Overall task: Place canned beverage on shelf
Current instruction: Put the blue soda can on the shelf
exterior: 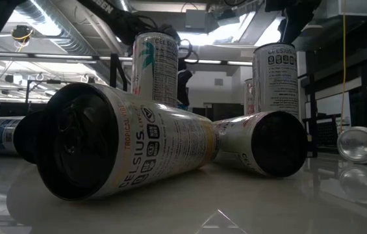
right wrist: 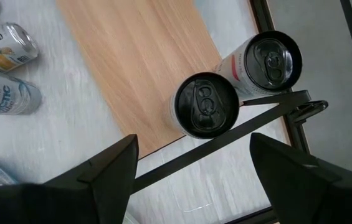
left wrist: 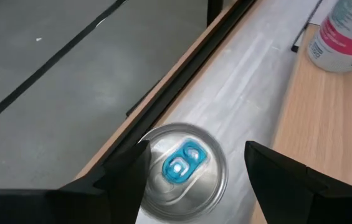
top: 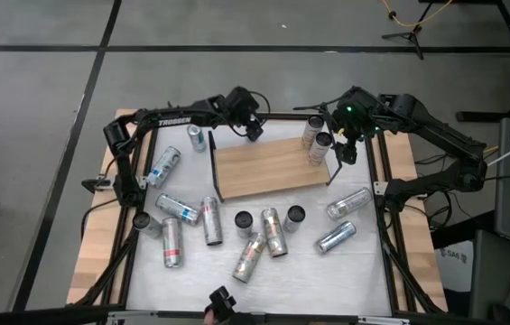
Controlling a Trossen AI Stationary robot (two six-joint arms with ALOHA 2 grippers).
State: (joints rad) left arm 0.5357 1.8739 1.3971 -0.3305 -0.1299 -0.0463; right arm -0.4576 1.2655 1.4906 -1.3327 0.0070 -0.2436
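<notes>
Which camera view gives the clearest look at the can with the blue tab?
The left wrist view: the can with the blue tab stands upright between the open left gripper's fingers, top fully visible. The high view shows it small, standing beside the shelf. The right wrist view misses it; in the low view I cannot pick it out.

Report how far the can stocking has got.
Done: two cans stand upright at one end of the shelf. In hand: the left end effector hangs open over an upright blue-tabbed can beside the shelf; the right end effector hangs open above the two shelved cans. Left: many cans on the white tabletop.
</notes>
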